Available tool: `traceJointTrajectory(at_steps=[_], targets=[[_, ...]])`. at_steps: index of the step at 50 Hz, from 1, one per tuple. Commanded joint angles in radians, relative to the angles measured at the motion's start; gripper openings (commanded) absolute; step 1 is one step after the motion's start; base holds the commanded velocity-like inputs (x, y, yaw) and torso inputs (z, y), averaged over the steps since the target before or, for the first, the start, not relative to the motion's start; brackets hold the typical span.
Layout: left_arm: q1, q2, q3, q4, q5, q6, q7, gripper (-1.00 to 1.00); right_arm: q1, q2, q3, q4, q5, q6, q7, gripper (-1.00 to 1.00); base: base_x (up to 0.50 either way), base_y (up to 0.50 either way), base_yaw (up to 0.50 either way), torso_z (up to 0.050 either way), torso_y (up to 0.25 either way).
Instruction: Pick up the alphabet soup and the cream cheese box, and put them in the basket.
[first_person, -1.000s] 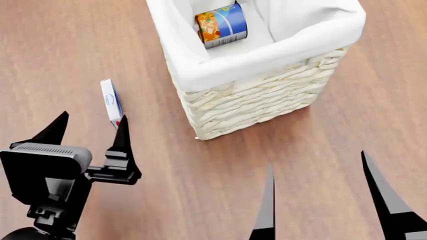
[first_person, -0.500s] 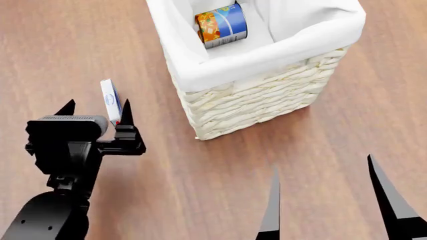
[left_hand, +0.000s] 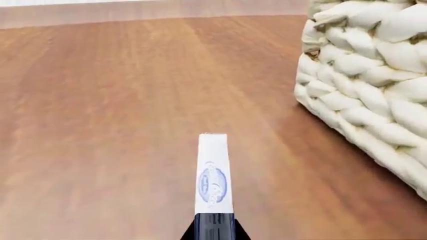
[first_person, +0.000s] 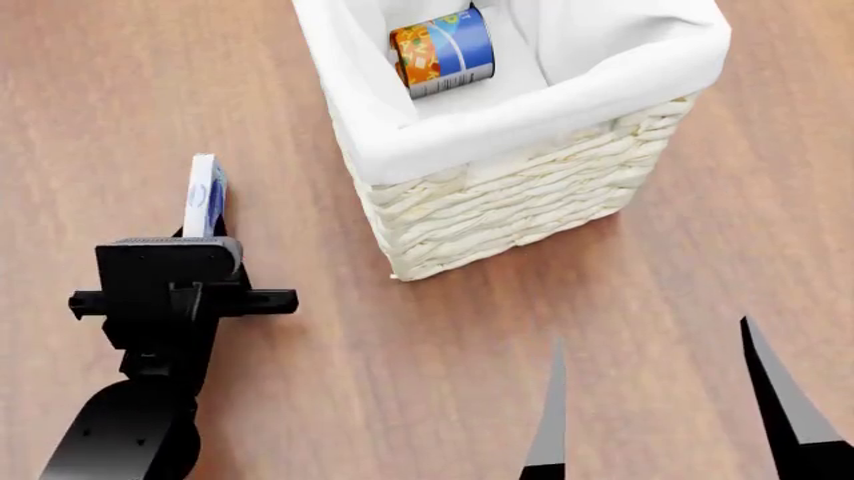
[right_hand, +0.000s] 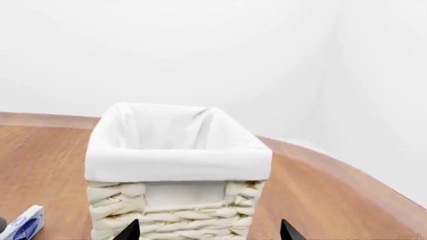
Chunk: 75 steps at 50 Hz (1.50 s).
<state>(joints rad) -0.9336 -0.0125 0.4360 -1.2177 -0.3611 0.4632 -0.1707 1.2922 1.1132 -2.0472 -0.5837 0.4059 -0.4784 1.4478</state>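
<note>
The cream cheese box (first_person: 200, 192) stands on edge on the wooden surface, left of the basket (first_person: 534, 112). My left gripper (first_person: 203, 224) is shut on its near end; in the left wrist view the box (left_hand: 214, 175) rises straight from between the black fingers (left_hand: 215, 231). The alphabet soup (first_person: 443, 48) lies on its side inside the basket. My right gripper (first_person: 667, 420) is open and empty in front of the basket, its fingers spread wide. The right wrist view shows the basket (right_hand: 177, 160) ahead of the gripper (right_hand: 209, 231) and the box (right_hand: 25, 225) at the lower left.
The basket's woven wall (left_hand: 367, 75) stands close beside the left gripper. Bare wooden surface (first_person: 80, 90) lies around the box. A white wall (right_hand: 200, 50) rises behind the table's far edge.
My left gripper has moved forward over the box and its fingers have shut on it. The box has turned from tilted to in line with the gripper. The right gripper has barely moved.
</note>
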Motion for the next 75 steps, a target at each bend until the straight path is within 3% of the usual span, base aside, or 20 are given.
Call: traceJointTrajectory(at_steps=[1, 7, 11, 16, 23, 29, 35, 43, 54, 64, 75], targets=[[-0.009, 0.009, 0.001, -0.089, -0.072, 0.021, 0.061, -1.0, -0.015, -0.002, 0.013, 0.011, 0.009, -0.014, -0.009, 1.0, 0.01, 0.0, 0.0, 0.0, 0.0], [-0.013, 0.006, -0.009, -0.082, -0.07, 0.033, 0.07, -1.0, -0.019, -0.007, 0.02, 0.014, 0.016, -0.017, -0.016, 1.0, 0.0, 0.0, 0.0, 0.0, -0.003], [0.126, -0.121, 0.035, 0.457, -0.078, -0.203, -0.052, -1.0, -0.024, -0.009, 0.024, 0.016, 0.017, -0.016, -0.016, 1.0, 0.0, 0.0, 0.0, 0.0, 0.0], [0.188, -0.265, 0.046, 0.983, -0.104, -0.405, -0.169, -1.0, -0.027, -0.011, 0.031, 0.014, 0.018, -0.017, -0.018, 1.0, 0.0, 0.0, 0.0, 0.0, 0.0], [0.15, -0.367, 0.024, 1.312, -0.144, -0.545, -0.241, -1.0, -0.052, -0.013, 0.036, 0.03, -0.005, -0.034, -0.009, 1.0, 0.0, 0.0, 0.0, 0.0, 0.0], [0.016, -0.372, -0.004, 1.26, -0.148, -0.579, -0.226, -1.0, -0.042, 0.007, 0.042, 0.002, 0.001, -0.022, -0.019, 1.0, 0.0, 0.0, 0.0, 0.0, 0.0], [-0.187, -0.33, -0.01, 1.094, -0.154, -0.597, -0.152, -1.0, -0.045, 0.007, 0.048, -0.008, -0.003, -0.011, -0.018, 1.0, 0.0, 0.0, 0.0, 0.0, 0.0], [-0.417, -0.234, 0.028, 0.789, -0.121, -0.548, -0.007, -1.0, -0.052, 0.013, 0.055, -0.012, -0.005, -0.008, -0.019, 1.0, 0.0, 0.0, 0.0, 0.0, 0.0], [-0.606, -0.148, 0.112, 0.608, -0.17, -0.593, 0.277, -1.0, -0.068, 0.008, 0.063, 0.011, 0.002, -0.023, -0.024, 1.0, 0.0, 0.0, 0.0, 0.0, 0.0], [-0.627, -0.116, 0.187, 0.534, -0.142, -0.587, 0.392, -1.0, -0.084, 0.004, 0.071, 0.027, 0.006, -0.034, -0.027, 1.0, 0.0, 0.0, 0.0, 0.0, 0.0], [-0.557, -0.143, 0.259, 0.671, -0.193, -0.68, 0.51, -1.0, -0.094, 0.012, 0.077, 0.011, -0.005, -0.026, -0.028, 1.0, 0.0, 0.0, 0.0, 0.0, 0.0]])
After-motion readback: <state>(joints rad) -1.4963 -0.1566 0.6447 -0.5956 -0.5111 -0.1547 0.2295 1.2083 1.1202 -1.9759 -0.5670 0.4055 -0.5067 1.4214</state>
